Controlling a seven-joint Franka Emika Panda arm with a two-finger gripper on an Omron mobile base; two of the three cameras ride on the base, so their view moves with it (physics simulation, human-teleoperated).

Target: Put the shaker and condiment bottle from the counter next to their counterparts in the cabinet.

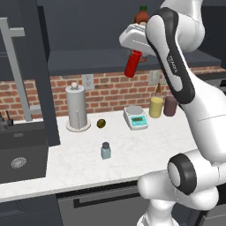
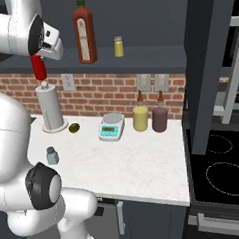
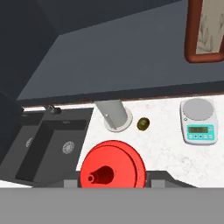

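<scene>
Fingers (image 3: pixel 111 181) clamped on the red bottle (image 1: pixel 133 64), one on each side of its body; in the hand view the bottle (image 3: pixel 112 168) sits between them, nozzle pointing toward the camera

Bottle held high in the air, level with the front edge of the cabinet shelf (image 1: pixel 88 62), hanging tilted below the hand in the left base view. In the right base view it (image 2: pixel 37 66) hangs just above the paper towel roll (image 2: pixel 50 109), not touching it

Below the fingers, well apart: tabletop (image 1: pixel 145 145) with the shaker (image 1: pixel 105 150) standing upright, alone, near its front edge; same shaker (image 2: pixel 52 155) seen in the right base view

Also on the tabletop, beneath and beyond the fingers: paper towel roll (image 1: pixel 75 108), a small dark olive-like item (image 1: pixel 101 123) just beside it, a kitchen scale (image 1: pixel 135 117), a yellow jar (image 1: pixel 155 107) and a dark red jar (image 1: pixel 170 106) against the brick wall

On the shelf (image 2: pixel 153 57), beyond the fingers: tall brown-red sauce bottle (image 2: pixel 84 32) upright, small yellow shaker (image 2: pixel 118 46) beside it, apart from it. Red bottle is short of both, not on the shelf

Hand view: sink (image 3: pixel 52 144) to the left of the fingers, scale (image 3: pixel 199 121) to the upper right
</scene>
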